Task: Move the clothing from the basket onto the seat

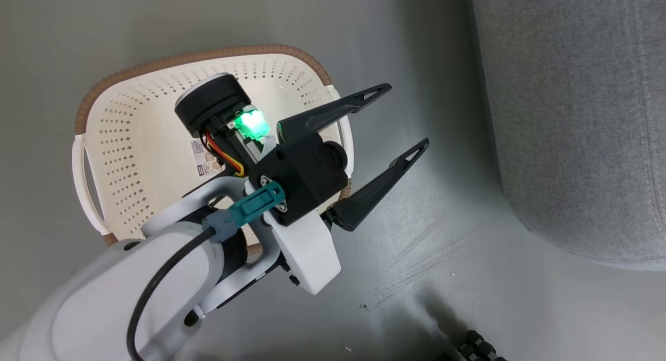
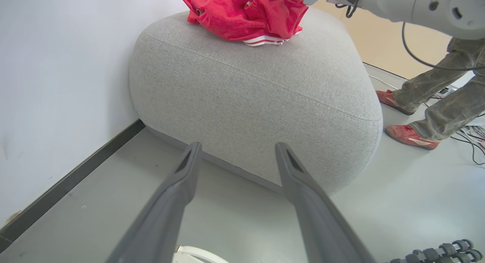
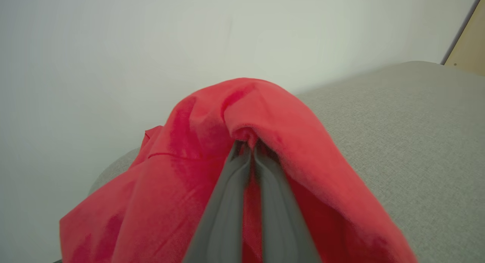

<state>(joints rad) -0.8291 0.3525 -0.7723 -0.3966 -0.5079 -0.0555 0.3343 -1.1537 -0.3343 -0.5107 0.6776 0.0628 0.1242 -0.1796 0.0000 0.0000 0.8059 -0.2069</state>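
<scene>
Quick status from the remote desk. My right gripper point(image 3: 250, 146) is clamped tight on a fold of the clothing point(image 3: 197, 160). In the right wrist view the two dark fingers are pressed together, with red fabric bunched over their tips and draped down both sides. That bundle is on the seat point(image 2: 246, 104), heaped on the far part of its top close to the white wall point(image 2: 57, 66), and a bit of white stripe trim pokes out along its near edge. In the left wrist view the pale right forearm point(image 2: 416, 5) hangs just above the pile.

The left gripper point(image 1: 407, 114) has its fingers spread wide with nothing between them. It hovers over the grey floor point(image 1: 442, 246) between the basket point(image 1: 234, 51) and the seat, with the fingers pointing toward the seat. The wrist behind them sits above the basket's right rim.

The basket stands on the floor to the left of the seat, well apart from it. Its label sticker point(image 1: 203, 160) is visible on the bottom, partly hidden behind my arm.

There's also a person point(image 2: 435, 85) standing on the floor off the seat's right end, in red shoes point(image 2: 407, 136). I can only see their legs.
</scene>
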